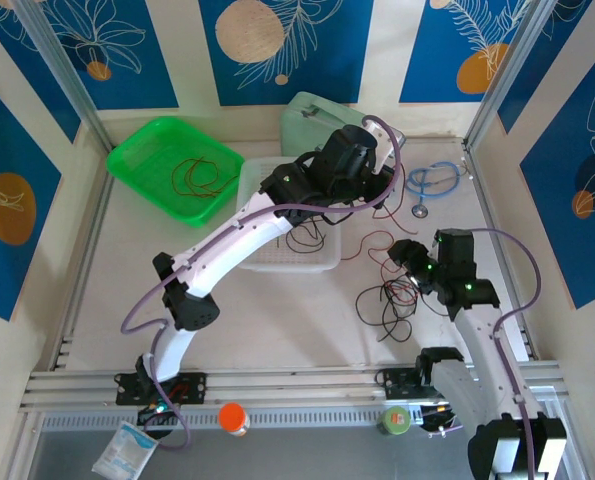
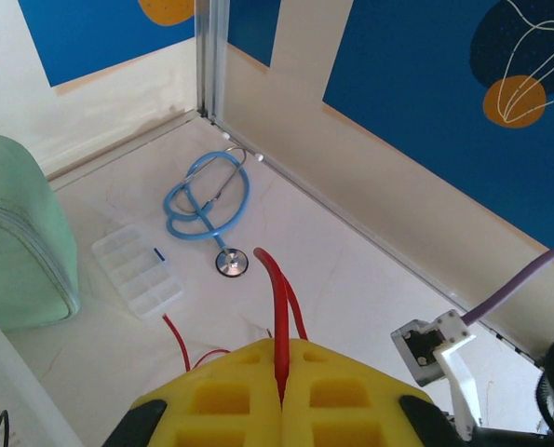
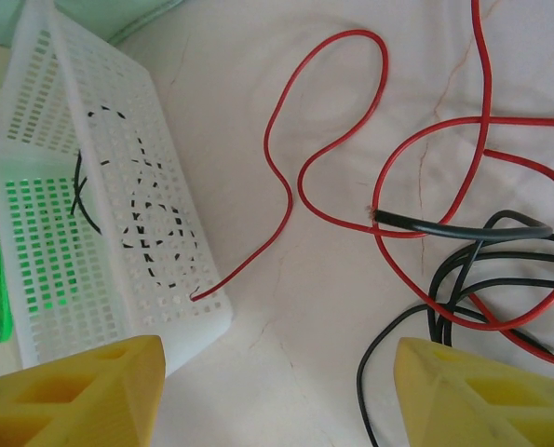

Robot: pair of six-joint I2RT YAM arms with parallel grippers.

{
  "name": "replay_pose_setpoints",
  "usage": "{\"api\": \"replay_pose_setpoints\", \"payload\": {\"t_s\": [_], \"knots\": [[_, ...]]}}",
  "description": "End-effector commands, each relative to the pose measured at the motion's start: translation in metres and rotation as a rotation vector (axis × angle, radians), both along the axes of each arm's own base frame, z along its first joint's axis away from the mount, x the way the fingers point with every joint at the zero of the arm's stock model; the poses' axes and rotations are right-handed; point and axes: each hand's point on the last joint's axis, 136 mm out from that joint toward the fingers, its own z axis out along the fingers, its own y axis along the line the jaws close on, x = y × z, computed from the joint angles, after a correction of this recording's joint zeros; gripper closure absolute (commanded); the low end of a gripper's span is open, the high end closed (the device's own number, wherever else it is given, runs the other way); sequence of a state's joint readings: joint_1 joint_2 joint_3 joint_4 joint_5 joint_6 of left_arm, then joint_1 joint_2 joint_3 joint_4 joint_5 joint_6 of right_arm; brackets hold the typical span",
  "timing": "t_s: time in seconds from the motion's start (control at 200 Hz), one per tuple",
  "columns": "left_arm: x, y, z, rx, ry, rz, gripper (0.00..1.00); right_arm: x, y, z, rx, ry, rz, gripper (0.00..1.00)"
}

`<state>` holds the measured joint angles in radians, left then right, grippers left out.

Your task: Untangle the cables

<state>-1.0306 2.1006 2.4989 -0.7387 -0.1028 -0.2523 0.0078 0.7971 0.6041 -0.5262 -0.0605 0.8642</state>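
Currently listed, largest first. Table (image 1: 277,330): bears everything. Green tray (image 1: 142,150): sorted red wires (image 1: 199,178) inside. White basket (image 1: 277,262): black wires (image 1: 302,240) inside. Cables (image 1: 387,300): red and black strands looped together on the table, near the basket. Right gripper (image 3: 277,400): jaws spread, empty, over that tangle. Left gripper (image 2: 283,358): clenched on one red wire (image 2: 278,307), held aloft. Risk: pulling it higher would likely cinch the loops or drag the heap; the thin strand may also slip the pinch. Legible writing: none.
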Motion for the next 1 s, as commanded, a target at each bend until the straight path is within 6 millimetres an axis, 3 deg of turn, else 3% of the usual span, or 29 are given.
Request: {"api": "replay_pose_setpoints", "payload": {"t_s": [0.0, 0.145, 0.27, 0.545, 0.8, 0.995], "knots": [[-0.008, 0.018, 0.056, -0.088, -0.097, 0.011, 1.0, 0.006, 0.006, -0.003, 0.021, -0.004, 0.012, 0.35], [0.003, 0.045, 0.077, -0.063, -0.188, 0.11, 1.0, 0.004, 0.006, -0.014, 0.007, 0.024, 0.012, 0.37], [0.026, 0.079, 0.086, -0.048, -0.202, 0.206, 1.0, 0.003, 0.007, -0.014, 0.001, 0.025, 0.024, 0.38], [0.107, 0.195, 0.075, 0.004, -0.152, 0.503, 1.0, -0.003, 0.012, 0.006, -0.031, -0.008, 0.096, 0.3], [0.173, 0.327, 0.03, 0.068, -0.067, 0.827, 1.0, -0.012, 0.022, 0.03, -0.05, -0.03, 0.198, 0.26], [0.213, 0.411, -0.023, 0.071, 0.019, 1.018, 1.0, -0.023, 0.031, 0.041, -0.048, -0.025, 0.263, 0.27]]}}
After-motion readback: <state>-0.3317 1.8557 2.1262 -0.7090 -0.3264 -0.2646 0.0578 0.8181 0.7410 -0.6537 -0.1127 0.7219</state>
